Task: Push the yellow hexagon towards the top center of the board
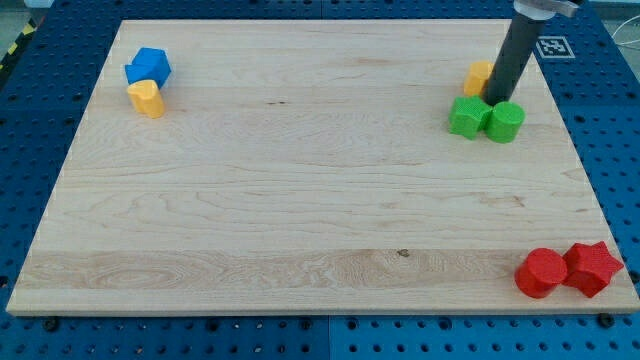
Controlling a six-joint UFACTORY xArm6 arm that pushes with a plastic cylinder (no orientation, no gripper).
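Note:
The yellow hexagon [477,77] lies near the board's top right, just above the green star [465,116]. My tip [497,100] rests against the hexagon's right side, just above the two green blocks. The rod leans up to the view's top right and hides the hexagon's right edge.
A green cylinder [506,121] touches the green star's right side. A blue cube [148,66] and a yellow heart [146,98] sit at the top left. A red cylinder [541,272] and a red star [592,268] sit at the bottom right. The wooden board [300,200] fills the view.

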